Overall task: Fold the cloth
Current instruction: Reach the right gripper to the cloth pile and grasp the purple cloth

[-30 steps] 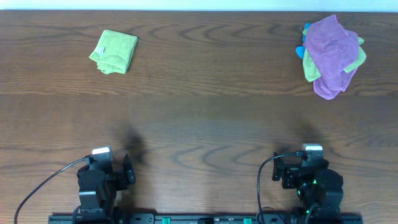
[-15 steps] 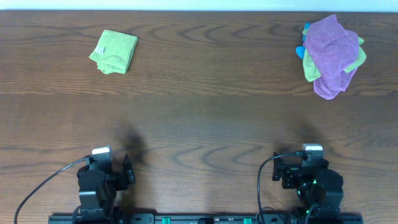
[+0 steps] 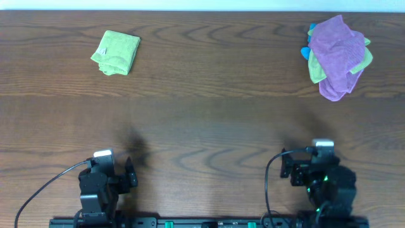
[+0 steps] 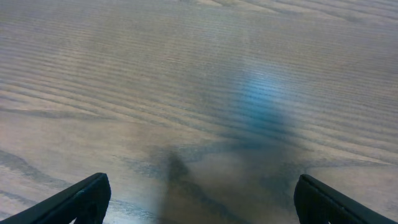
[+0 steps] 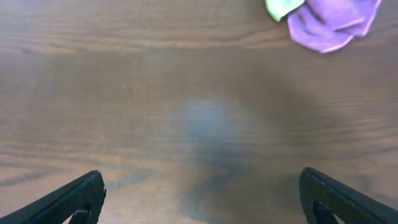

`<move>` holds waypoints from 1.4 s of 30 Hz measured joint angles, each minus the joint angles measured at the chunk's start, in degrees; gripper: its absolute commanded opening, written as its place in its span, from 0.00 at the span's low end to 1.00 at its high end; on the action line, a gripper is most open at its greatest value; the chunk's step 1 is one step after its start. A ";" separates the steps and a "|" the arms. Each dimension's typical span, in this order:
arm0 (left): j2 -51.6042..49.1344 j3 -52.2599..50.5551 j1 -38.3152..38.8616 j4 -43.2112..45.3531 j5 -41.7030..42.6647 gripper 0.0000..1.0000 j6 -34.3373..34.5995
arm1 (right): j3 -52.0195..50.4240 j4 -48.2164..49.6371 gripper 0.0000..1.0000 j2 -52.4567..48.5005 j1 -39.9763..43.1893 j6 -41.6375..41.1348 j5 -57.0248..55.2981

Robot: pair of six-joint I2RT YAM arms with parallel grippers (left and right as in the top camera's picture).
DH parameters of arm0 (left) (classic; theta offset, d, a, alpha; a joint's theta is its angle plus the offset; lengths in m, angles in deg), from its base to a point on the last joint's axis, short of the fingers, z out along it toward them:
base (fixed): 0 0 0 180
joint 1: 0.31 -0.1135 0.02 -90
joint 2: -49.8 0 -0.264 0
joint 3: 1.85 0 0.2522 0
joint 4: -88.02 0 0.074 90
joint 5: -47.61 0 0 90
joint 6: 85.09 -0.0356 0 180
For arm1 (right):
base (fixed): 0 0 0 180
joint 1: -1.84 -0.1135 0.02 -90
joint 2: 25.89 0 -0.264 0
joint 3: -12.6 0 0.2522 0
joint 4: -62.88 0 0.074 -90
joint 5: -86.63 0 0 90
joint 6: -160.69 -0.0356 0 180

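judging from the overhead view, one green cloth (image 3: 116, 52) lies folded in the upper left of the table (image 3: 202, 114), so that piece looks done. a pile (image 3: 345, 69) sits in the upper right, a purple cloth (image 3: 332, 44) on top with green and blue edges showing beneath, all crumpled. both arms sit at the bottom edge, well apart from either. the left gripper (image 4: 199, 193) and right gripper (image 5: 200, 190) each show fingers spread wide, holding nothing. no new fold has begun; the pile is what is left.

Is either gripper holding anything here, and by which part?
Nothing is held. The left gripper and right gripper both stand open over the table.
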 measured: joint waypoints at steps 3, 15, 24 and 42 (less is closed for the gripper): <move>0.00 0.00 0.00 0.00 0.00 0.95 0.00 | 8.24 -0.24 0.99 -9.51 0.87 -0.02 -0.55; 0.15 -0.02 0.00 0.04 0.00 0.95 0.00 | 41.18 -1.03 0.99 -50.64 5.38 -3.32 -3.21; 0.22 -0.04 0.00 0.11 0.00 0.95 0.00 | 65.55 -1.64 0.99 -76.28 12.74 -3.96 -3.69; 0.22 -0.04 0.00 0.11 0.00 0.95 0.00 | 74.47 9.49 0.99 -98.82 16.85 -2.56 -2.67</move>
